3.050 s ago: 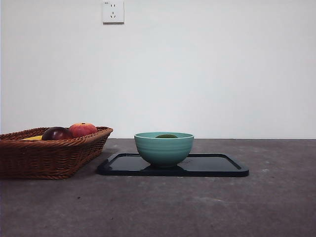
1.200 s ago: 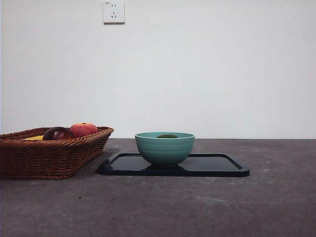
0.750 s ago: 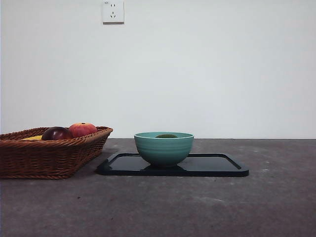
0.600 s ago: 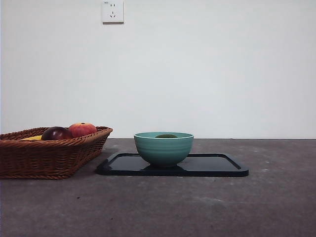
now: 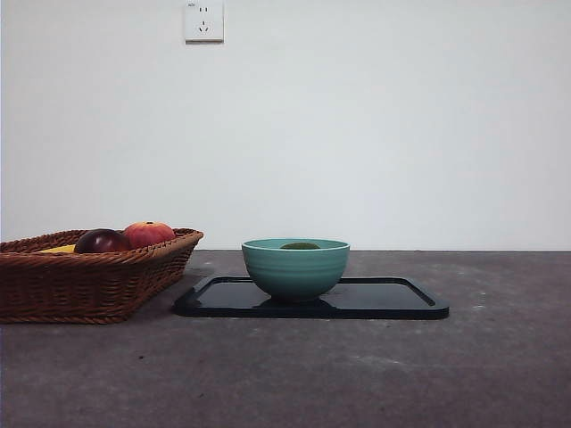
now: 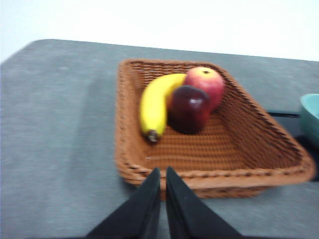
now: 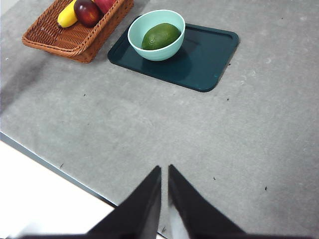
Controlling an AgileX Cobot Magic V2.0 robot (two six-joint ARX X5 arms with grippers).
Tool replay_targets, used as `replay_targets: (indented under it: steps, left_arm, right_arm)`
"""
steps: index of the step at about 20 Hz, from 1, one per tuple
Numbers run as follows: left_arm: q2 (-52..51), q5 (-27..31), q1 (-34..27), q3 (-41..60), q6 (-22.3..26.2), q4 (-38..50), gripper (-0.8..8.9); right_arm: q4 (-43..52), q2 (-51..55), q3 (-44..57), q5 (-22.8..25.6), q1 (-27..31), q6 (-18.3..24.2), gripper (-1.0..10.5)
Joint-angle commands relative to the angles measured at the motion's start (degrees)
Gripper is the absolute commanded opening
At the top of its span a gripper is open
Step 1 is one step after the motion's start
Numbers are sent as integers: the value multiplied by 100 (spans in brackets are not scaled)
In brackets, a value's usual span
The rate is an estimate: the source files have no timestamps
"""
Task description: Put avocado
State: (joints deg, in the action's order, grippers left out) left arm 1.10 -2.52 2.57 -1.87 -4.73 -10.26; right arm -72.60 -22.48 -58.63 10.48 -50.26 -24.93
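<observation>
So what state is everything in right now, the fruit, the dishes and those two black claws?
avocado: lying in the bowl
bowl: upright on the tray
tray: flat on the table
basket: holds banana, maroon fruit, red-orange fruit
left gripper: jaws shut, empty, near the basket
right gripper: jaws shut, empty, away from the tray

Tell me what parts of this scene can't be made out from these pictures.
- Avocado: in the front view the teal bowl rim hides all but its top.
- Banana: front view, only a yellow sliver shows above the wicker basket wall.
- Basket: its left end is cut off by the front view's edge.
- Bowl: the left wrist view's edge cuts off all but a sliver.
- Left wrist view is slightly blurred.
</observation>
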Motion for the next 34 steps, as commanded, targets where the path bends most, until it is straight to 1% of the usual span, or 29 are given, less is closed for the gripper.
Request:
replay_targets:
  steps: [1,4,6,24,25,26,28,29,30,32,34]
  left_arm:
    - [-94,302,42,122,90,-59,18]
    - [-92,313,46,122,142,-90,18]
    - [-92,313,44,122,407,-85,18]
    - [-92,310,44,120,409,-63,18]
    - [-92,310,44,120,409,-63,18]
    - [-92,310,46,120,409,-63,18]
    - [-92,310,44,120,409,-63,18]
    - [-92,310,44,120,409,-63,18]
    - [-92,310,44,120,409,-66,18]
    - [-92,310,44,120,409,-63,18]
    - [-92,310,44,120,409,-63,18]
  right_arm:
    - [59,-17,-42,9,-66,-11,19]
    - [59,-17,-42,9,-66,-11,19]
    - [59,-17,-42,9,-66,-11,19]
    - [61,-15,-42,9,-63,-11,19]
    - [61,0,-42,11,13,35,19]
    - [68,50,-42,55,157,306,19]
    - [461,94,-2,498,662,741,19]
    - [927,146,116,680,977,1064,19]
    - [1541,247,330,758,1298,1469,19]
    - [2922,540,1005,688,2009,2179,19]
    - [3976,822,1764,404,2658,2586,19]
